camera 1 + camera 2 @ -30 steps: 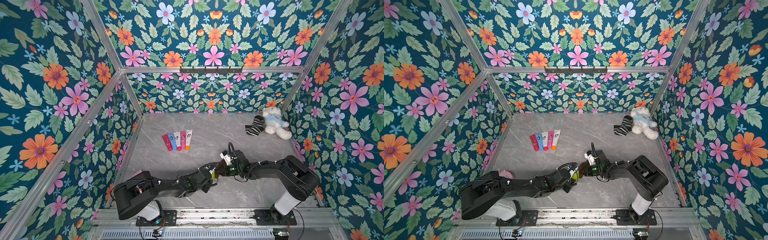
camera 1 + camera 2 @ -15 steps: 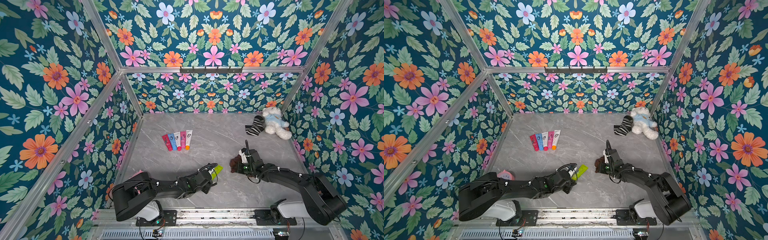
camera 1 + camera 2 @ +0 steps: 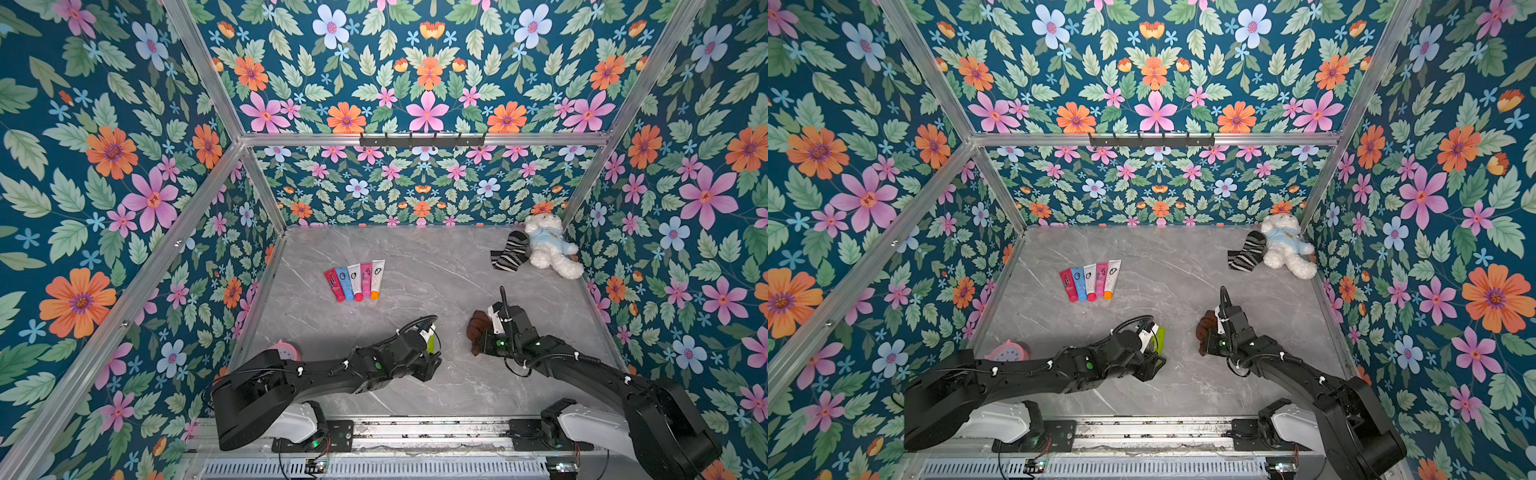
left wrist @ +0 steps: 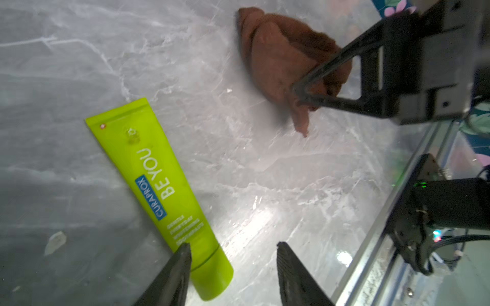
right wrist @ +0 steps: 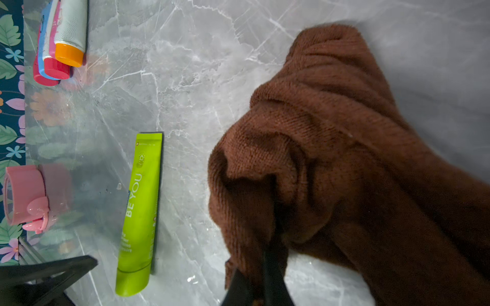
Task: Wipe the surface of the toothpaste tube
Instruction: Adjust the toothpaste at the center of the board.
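The capped lime-green toothpaste tube (image 4: pixel 159 190) lies flat, near but apart from the crumpled brown cloth (image 5: pixel 331 159).

The toothpaste tube (image 4: pixel 159 190) lies on the table (image 3: pixel 415 257), left of the cloth (image 3: pixel 478 332). A row of 5 tubes (image 3: pixel 356 280) lies behind it. At far right, a sock (image 3: pixel 509 253) touches a plush toy (image 3: pixel 546 247). At front left stands a clock (image 3: pixel 284 350).

In both top views the left arm (image 3: pixel 324 371) hides most of the tube (image 3: pixel 431 342). The cloth (image 5: pixel 331 159), cropped at the edge, buries the tips of the right pincer (image 5: pixel 268 253).
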Tool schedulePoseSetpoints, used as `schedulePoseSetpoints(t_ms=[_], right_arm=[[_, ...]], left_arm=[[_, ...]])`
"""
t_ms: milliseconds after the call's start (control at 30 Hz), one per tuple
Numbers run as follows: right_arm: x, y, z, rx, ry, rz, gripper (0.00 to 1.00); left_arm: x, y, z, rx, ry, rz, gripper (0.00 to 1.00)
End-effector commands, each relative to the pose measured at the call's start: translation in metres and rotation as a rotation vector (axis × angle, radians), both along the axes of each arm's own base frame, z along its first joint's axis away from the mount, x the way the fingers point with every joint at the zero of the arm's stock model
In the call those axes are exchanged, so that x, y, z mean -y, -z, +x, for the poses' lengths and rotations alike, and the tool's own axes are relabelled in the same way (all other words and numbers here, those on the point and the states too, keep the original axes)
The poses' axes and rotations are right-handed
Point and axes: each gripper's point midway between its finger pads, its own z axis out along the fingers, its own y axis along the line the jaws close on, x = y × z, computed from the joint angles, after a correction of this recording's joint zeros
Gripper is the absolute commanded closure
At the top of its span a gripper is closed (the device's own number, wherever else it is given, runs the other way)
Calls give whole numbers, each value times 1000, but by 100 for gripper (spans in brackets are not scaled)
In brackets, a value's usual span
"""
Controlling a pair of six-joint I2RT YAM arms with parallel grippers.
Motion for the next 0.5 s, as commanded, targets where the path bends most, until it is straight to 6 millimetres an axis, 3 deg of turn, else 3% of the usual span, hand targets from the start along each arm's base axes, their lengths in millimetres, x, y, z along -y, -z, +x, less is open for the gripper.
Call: schedulePoseSetpoints(t_ms=[0, 167, 467], right_arm=[[-1, 0, -3, -6, -10, 3, 100], [0, -6, -6, 5, -15, 12, 100], [-4, -10, -6, 22, -28, 39, 100]], left_arm=[[-10, -3, 17, -25, -45, 40, 47], [-29, 4, 45, -134, -138, -11, 55], [-14, 21, 33, -292, -113, -131, 57]])
